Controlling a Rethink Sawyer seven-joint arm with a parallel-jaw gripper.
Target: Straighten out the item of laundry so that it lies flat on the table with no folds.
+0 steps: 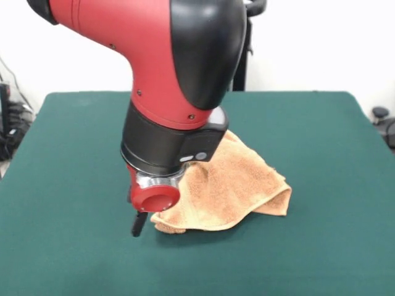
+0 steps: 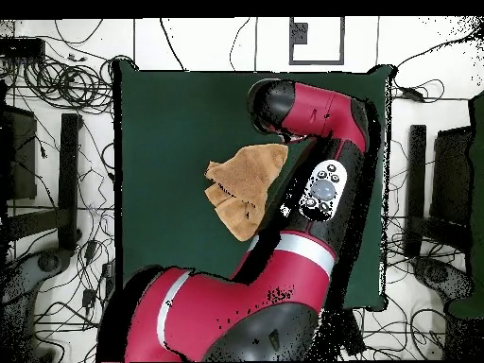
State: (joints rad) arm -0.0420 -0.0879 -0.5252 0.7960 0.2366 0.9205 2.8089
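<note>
- Dark green desk (image 1: 321, 154) takes up pretty much the whole front view, with a plain white wall behind it. One desk, one towel, one arm, that's the whole cast.
- From overhead you can see the floor around the desk, which is a mess of black cables (image 2: 66, 85), way too many to count. Some dark stands or gear sit on both sides.
- One orange-tan towel (image 1: 237, 191), terry cloth, sits around the middle of the desk. It's definitely not flat: it's bunched and folded over itself, with the whole thing heaped on the green.
- In the front view, one folded corner sticks out on the right of the heap, and a rolled edge rests on the desk at the bottom left, right by the arm's tip.
- Overhead, the towel (image 2: 241, 184) reads as a crumpled, roughly triangular lump, with its upper edge just clear of the arm's end.
- One red and black arm (image 1: 166, 68) comes down from above and hangs right over the towel's left side, blocking part of it.
- The hand (image 1: 139, 222) only shows as one thin black bit poking down toward the desk just beside the towel's edge. It's not pinching cloth, but can't tell whether it's spread or closed, since the arm's own body hides most of it.
</note>
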